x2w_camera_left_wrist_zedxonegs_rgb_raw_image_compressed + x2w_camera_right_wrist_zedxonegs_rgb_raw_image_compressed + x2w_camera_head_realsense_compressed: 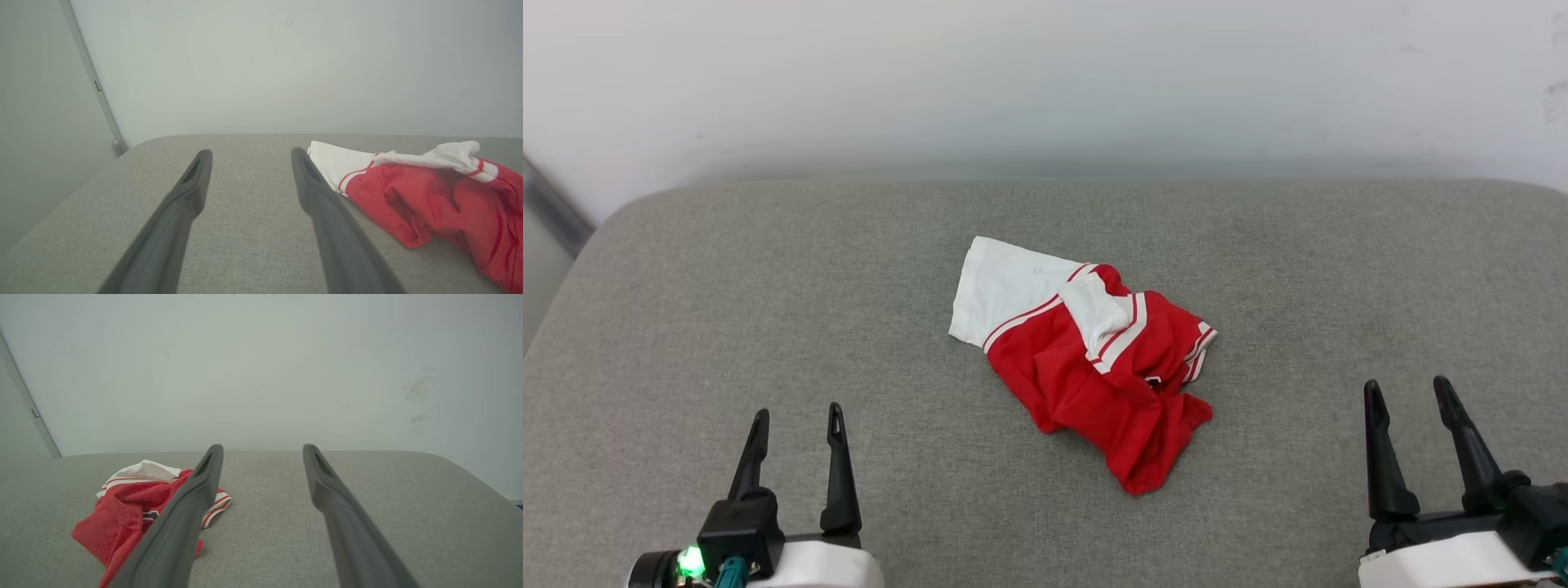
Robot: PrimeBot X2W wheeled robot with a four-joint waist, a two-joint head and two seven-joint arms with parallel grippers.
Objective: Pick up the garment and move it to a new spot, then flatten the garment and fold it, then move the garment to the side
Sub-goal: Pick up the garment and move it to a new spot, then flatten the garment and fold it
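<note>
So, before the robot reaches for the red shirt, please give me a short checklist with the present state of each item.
1. Left gripper open and empty: ok.
2. Right gripper open and empty: ok.
3. Garment apart from both grippers, lying between them: ok.
4. Garment flat: not ok, it is crumpled.
5. Bare grey surface around the garment: ok.
6. Which side faces up: cannot tell.

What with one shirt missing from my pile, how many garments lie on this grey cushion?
1. The garment lies crumpled near the middle of the grey cushion, ahead of and between the left gripper and right gripper. Something under its folds could be hidden.
</note>
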